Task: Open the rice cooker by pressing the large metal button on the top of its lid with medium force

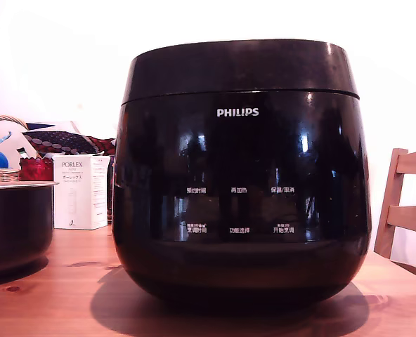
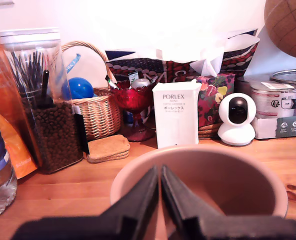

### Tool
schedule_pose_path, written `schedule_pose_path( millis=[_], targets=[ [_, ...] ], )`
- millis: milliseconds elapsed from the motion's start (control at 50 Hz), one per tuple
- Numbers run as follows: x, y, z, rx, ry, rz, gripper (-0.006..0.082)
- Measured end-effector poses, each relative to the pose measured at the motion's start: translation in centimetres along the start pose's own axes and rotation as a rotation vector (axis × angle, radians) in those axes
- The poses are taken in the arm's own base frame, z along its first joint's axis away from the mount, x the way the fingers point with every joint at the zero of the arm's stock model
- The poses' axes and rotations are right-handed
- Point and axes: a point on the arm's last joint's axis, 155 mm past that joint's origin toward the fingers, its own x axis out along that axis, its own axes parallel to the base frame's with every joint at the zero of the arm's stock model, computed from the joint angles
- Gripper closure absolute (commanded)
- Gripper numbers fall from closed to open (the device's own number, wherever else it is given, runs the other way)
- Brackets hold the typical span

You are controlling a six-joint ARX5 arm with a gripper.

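The rice cooker (image 1: 239, 210), glossy black with a white PHILIPS logo, fills the middle of the exterior view on a wooden table. Its lid (image 1: 239, 67) sits closed on the body. The lid's top face is above the camera's line of sight, so the metal button is hidden. No arm shows in the exterior view. In the wrist view my gripper (image 2: 160, 172) is shut, its two black fingers meeting at the tips with nothing between them. It hangs over a pale-rimmed bowl (image 2: 238, 170); the cooker is out of that view.
The dark bowl (image 1: 15, 225) stands at the exterior view's left, beside a white PORLEX box (image 1: 80, 191) and a wicker basket (image 1: 1, 172). A wooden chair (image 1: 408, 210) is at the right. Beyond the bowl stand a coffee-bean jar (image 2: 48, 100) and a white camera (image 2: 236, 119).
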Motion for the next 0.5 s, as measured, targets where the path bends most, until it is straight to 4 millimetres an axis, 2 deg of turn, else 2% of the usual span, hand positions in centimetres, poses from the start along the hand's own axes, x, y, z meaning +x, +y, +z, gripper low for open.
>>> schedule_pose_path(
  millis=[60,160,500],
  targets=[
    [0.0,-0.4,-0.7,0.0,0.027,-0.026,0.0788],
    [-0.4,0.1,-5.0,-0.008,0.194,-0.011,0.0788],
    [-0.4,-0.1,-4.9,-0.013,0.19,-0.019,0.0788]
  ],
)
